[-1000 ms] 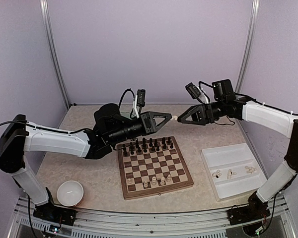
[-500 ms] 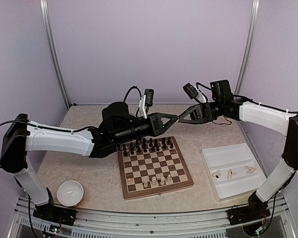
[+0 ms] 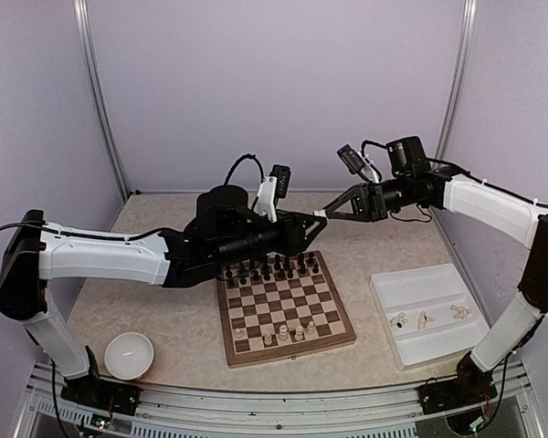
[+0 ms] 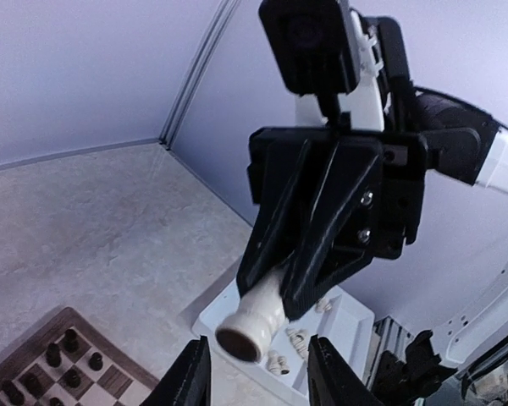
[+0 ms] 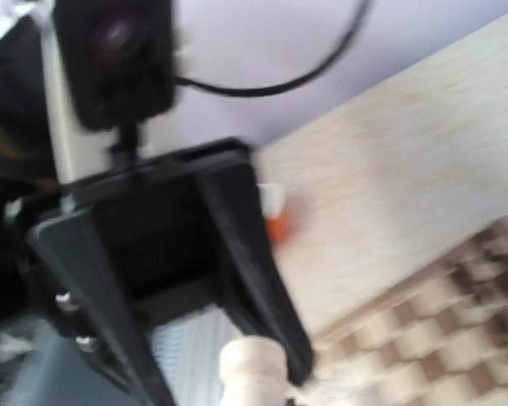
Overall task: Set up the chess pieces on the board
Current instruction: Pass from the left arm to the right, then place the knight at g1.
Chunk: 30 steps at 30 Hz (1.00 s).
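Clenching a cream chess piece (image 4: 252,321) in the right gripper (image 3: 324,215), high over the board's (image 3: 288,306) far edge, its base between the parted, non-touching fingers of the left gripper (image 4: 258,374).

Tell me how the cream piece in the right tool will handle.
The cream piece looks like turned wood: probably stiff and light. Round body, so likely rolls if dropped. The right tool pinches only its narrow end, so it may pivot.
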Available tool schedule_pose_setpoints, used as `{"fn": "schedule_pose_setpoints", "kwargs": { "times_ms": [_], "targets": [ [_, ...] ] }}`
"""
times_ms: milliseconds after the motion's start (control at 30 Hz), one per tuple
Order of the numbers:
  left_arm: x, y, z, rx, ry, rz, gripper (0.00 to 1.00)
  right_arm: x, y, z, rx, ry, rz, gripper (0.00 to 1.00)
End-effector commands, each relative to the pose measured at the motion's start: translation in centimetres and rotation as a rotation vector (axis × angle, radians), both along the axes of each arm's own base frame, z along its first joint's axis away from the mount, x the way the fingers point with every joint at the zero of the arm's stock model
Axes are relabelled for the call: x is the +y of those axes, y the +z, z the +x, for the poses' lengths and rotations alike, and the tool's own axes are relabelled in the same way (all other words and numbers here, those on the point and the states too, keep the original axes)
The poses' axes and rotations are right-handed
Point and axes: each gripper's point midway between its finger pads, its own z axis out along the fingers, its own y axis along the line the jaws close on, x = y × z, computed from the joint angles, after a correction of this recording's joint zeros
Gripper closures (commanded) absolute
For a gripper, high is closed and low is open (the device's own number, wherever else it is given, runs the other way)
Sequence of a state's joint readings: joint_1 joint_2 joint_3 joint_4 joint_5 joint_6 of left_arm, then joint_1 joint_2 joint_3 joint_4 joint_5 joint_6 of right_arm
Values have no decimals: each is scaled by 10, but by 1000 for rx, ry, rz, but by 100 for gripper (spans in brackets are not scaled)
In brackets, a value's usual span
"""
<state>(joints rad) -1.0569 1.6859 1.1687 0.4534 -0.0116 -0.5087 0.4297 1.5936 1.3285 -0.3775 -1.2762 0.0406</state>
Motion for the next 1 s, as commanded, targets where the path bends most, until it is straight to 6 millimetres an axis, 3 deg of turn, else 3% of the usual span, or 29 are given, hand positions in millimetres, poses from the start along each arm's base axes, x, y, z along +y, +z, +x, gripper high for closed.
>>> {"fn": "schedule_pose_setpoints", "kwargs": {
  "times_ms": [0, 133, 267, 400, 500, 633, 767, 967],
  "targets": [
    [36, 36, 4, -164, 112, 139, 57, -11, -12, 19, -236, -120, -190, 100],
    [91, 58, 18, -242, 243, 243, 45, -13, -31, 17, -417, -119, -398, 100],
    [161, 73, 57, -300, 504, 342, 37, -3, -64, -19, -601, 42, -584, 100],
    [208, 72, 83, -443, 714, 539, 37, 4, -103, -57, -747, 198, -726, 100],
    [216, 52, 104, -319, 671, 531, 25, 1, -140, -76, -791, 300, -869, 100],
    [236, 53, 99, -329, 706, 471, 11, -9, -176, -94, -782, 392, -971, 100],
    [263, 61, 98, -330, 772, 454, 11, -17, -190, -99, -780, 418, -1036, 100],
    [263, 61, 97, -314, 755, 434, 11, -21, -210, -93, -768, 412, -1092, 100]
  ]
}}
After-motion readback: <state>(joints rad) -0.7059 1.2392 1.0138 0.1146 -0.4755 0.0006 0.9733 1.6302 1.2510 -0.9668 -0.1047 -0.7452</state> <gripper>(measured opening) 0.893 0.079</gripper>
